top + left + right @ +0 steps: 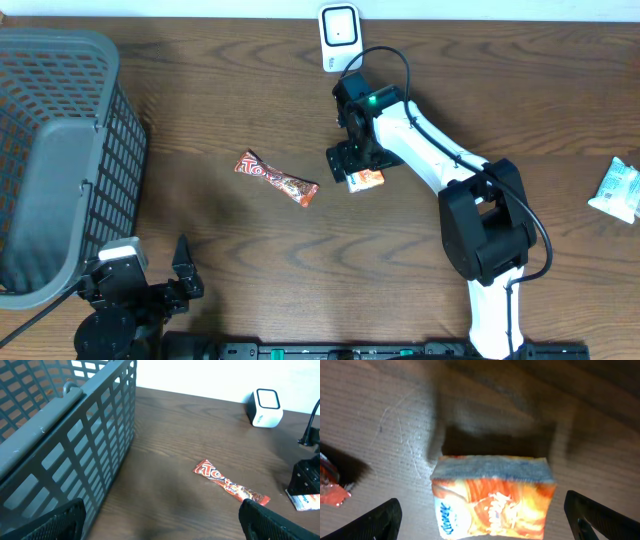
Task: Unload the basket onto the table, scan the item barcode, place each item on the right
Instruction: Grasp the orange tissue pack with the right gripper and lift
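Orange packet point(492, 495) lying flat on the table point(220, 90) near the scanner point(339, 36), right claw point(485, 517) above it, fingers spread wide either side, gripping nothing, candy bar point(276, 178) nearby, left claw point(162, 527) spread open beside the basket point(60, 150).

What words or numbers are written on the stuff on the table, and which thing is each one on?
"To...": white letters on the red candy wrapper; the rest is unreadable.
Blue logo on the orange packet: too blurred to read.
Print on the white-green packet: too small to read.
No words show on the white scanner.
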You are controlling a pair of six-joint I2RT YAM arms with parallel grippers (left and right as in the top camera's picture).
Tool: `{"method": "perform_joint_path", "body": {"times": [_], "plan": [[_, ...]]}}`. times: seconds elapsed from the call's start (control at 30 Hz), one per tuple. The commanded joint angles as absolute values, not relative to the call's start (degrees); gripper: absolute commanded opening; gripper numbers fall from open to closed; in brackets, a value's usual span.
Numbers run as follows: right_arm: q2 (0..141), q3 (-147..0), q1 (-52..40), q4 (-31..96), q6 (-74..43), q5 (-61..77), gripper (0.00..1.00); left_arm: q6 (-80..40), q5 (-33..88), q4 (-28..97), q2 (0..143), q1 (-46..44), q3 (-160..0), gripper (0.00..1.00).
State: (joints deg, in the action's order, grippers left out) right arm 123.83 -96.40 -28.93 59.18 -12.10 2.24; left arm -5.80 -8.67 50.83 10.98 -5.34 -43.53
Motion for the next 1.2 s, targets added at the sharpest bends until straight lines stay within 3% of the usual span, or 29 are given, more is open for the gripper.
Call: {"method": "perform_joint_path", "body": {"times": [0.0, 0.17, 0.27, 0.3, 0.53, 1.17], "plan": [[125.9, -96.6, -28.4, 58.7, -11.1, 2.0, 0.99, -5.9, -8.1, 50.8, 10.7, -5.1, -43.5, 0.98], [128.5, -96.6, -28.2, 59.2, -12.6, 2.0, 0.99, -5.9, -8.1, 50.8, 10.7, -5.1, -43.5, 0.98], [129.5, -96.6, -28.1, 59.5, -13.3, 2.4, 0.91, -5.9, -8.1, 50.8, 10.7, -5.1, -43.5, 0.98], [129.7, -96.6, -28.1, 59.7, -13.2, 3.3, 0.80, -5.9, -8.1, 50.8, 10.7, -5.1, -43.5, 0.98], [129.6, -97.8, -27.3, 61.7, -13.3, 8.8, 0.67, -5.9, -8.1, 50.8, 10.7, -5.1, -43.5, 0.98], [129.7, -105.2, -21.6, 89.6, -10.8, 25.1, 0.64, -5.9, -8.1, 50.8, 10.7, -5.1, -43.5, 0.98]]}}
